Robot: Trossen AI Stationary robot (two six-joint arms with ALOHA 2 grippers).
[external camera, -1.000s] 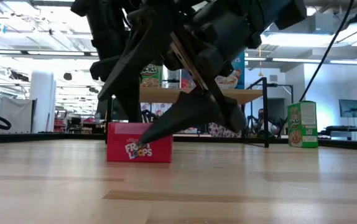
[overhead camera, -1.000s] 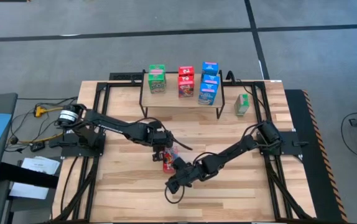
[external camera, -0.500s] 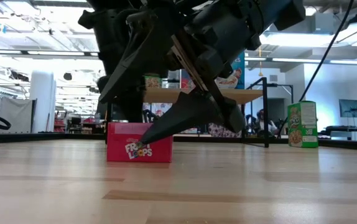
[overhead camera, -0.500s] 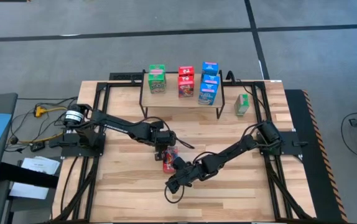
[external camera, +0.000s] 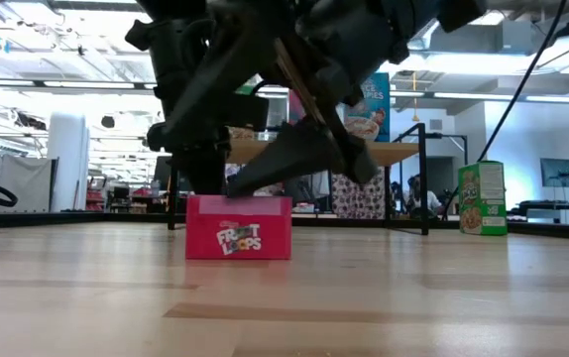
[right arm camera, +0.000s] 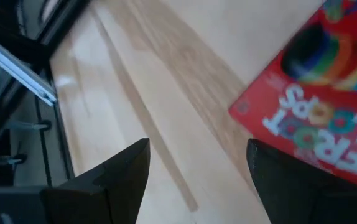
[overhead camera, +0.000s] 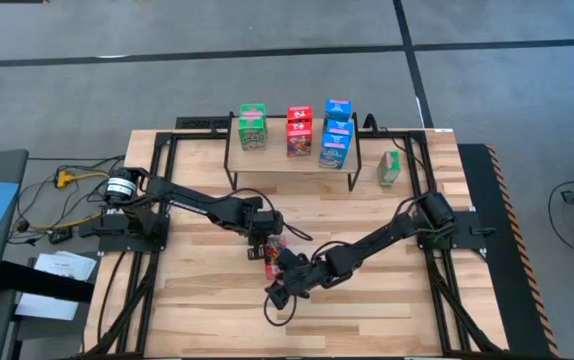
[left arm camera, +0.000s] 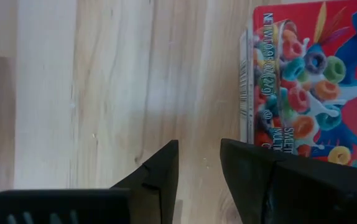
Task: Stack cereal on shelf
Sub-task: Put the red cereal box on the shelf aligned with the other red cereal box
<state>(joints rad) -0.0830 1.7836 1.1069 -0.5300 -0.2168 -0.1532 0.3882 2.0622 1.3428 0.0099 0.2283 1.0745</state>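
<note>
A: Start at the jaws. What is each one doing?

B: The left gripper [left arm camera: 197,171] has its jaws pinched nearly together with only bare wood in the slit, gripping nothing. The flat red cardboard cereal box with the printed loops front [left arm camera: 303,81] lies just beside its tips, and I cannot tell whether they touch. The right gripper [right arm camera: 197,165] stands wide, holding nothing, with that same box just ahead of it.

A: Where is the box on the table?

B: Seen from above, it lies on its back near the middle of the large slatted wooden tabletop [overhead camera: 207,300], at about six o'clock from the small light-wood shelf on thin black legs [overhead camera: 292,160]. The left gripper sits at the box's twelve o'clock edge, the right at its five o'clock corner.

A: Why closed fingers on one side?

B: My guess: shut tips make a blunt pusher or brace, so the box can be nudged or steadied while the open right jaws line up to take it.

A: And the arms' poses?

B: Both reach long and low toward the centre. From table height the fingers slope down over the box top.

A: The rest of the cereal?

B: Green, red and blue boxes are stacked on the shelf; a green cereal box [overhead camera: 391,167] stands on the table at the shelf's three o'clock.
</note>
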